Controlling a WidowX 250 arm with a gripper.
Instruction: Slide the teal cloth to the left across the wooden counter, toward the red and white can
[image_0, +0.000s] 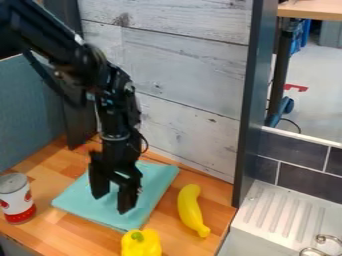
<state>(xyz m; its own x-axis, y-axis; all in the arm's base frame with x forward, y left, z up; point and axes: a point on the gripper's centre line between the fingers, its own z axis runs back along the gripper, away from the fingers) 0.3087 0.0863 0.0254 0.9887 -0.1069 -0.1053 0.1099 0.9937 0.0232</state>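
The black end effector (113, 201) points down over the pale teal cloth (157, 186), its two fingers standing wide apart with a gap between them and nothing held. Cloth shows through the gap; whether the fingertips touch it or hover just above cannot be told. The cloth lies flat on the wooden counter (220, 197), one corner toward the camera, and the end effector hides part of its middle.

Above, the black arm (83, 62) slants in from the upper left and bends downward, a thin cable looping out beside its lower part.

Close to the cloth's near corner is a yellow bell pepper (142, 245) with a green stem, cut off by the bottom edge of the view. To the right of the cloth, a little apart, lies a yellow banana (190, 207), lengthwise toward the camera. On the left, apart from the cloth, an upright white and red can (17, 200) has a grey top.

Behind the cloth, a wall of whitish planks (184, 75) bounds the counter. A blue-grey panel (23, 110) closes the left side, and a tall dark post (252, 100) rises at the right. Past the post are a white ridged drainboard (280, 215), metal fittings (324, 241) and dark tiles (306, 175).
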